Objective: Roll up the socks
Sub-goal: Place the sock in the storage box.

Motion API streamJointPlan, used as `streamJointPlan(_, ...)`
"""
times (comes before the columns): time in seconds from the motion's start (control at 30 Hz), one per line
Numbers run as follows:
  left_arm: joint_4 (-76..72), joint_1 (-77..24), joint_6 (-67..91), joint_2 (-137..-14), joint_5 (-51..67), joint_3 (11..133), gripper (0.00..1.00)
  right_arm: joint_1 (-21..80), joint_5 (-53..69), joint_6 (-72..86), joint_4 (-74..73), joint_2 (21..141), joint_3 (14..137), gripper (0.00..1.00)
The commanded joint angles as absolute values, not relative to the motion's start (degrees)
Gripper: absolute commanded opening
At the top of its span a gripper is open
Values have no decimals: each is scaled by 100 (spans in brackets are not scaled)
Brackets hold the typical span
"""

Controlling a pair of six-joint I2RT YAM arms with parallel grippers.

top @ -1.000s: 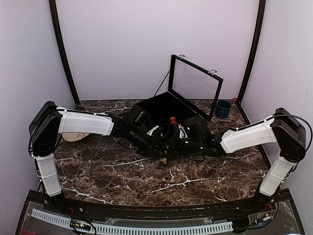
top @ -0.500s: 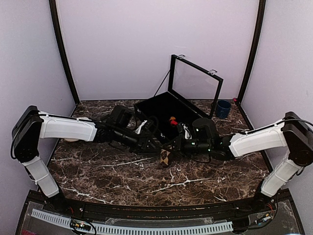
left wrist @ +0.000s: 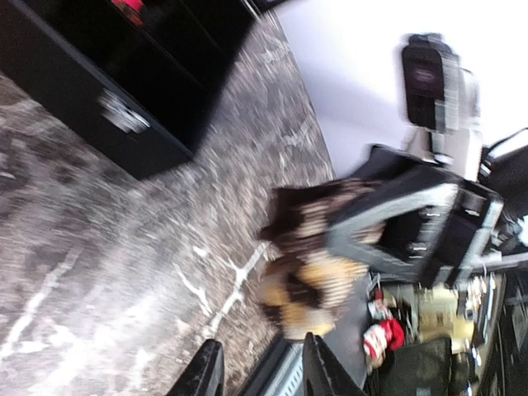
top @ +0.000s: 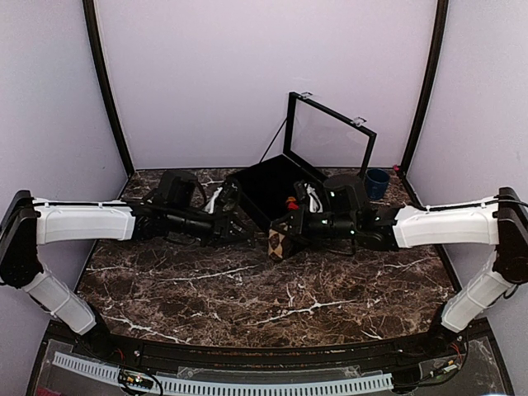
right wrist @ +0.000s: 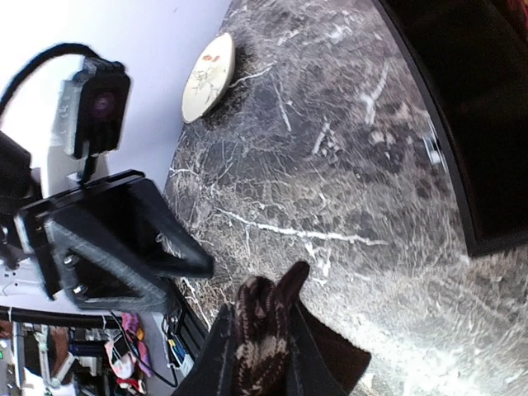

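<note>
My right gripper (top: 285, 238) is shut on a rolled sock (top: 277, 245), black with tan diamonds, and holds it well above the marble in front of the black box. In the right wrist view the sock (right wrist: 262, 318) sticks out between both fingers of the right gripper (right wrist: 262, 338). My left gripper (top: 239, 224) stands open a short way to the left of the bundle, apart from it. The left wrist view is blurred; the tan sock (left wrist: 318, 272) hangs beyond the left gripper (left wrist: 260, 375), which has nothing in it. A small red-topped bundle (top: 290, 202), seemingly the other sock, lies in the box.
An open black box (top: 272, 183) with a raised glass lid (top: 330, 144) stands at the back centre. A blue cup (top: 377, 183) sits at the back right. A pale plate (right wrist: 208, 76) lies at the far left of the table. Purple walls close off three sides.
The left gripper has opened, let go of the sock bundle and drawn back to the left. The right gripper has lifted the bundle almost straight up.
</note>
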State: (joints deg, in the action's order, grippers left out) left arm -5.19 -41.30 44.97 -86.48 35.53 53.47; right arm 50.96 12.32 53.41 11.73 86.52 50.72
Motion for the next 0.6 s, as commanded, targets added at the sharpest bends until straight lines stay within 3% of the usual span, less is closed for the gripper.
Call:
streamJointPlan(0.0, -750, -3803, 4759, -8142, 2954, 5079, 35, 4896, 921, 4467, 595, 8900, 6173, 0)
streamJointPlan(0.3, -519, -3631, 4685, -8049, 2563, 5124, 35, 4365, 624, 3012, -384, 10504, 8590, 0)
streamJointPlan(0.57, -374, -3560, 4612, -7990, 2482, 5102, 35, 4266, 67, 1892, -617, 11600, 9677, 0)
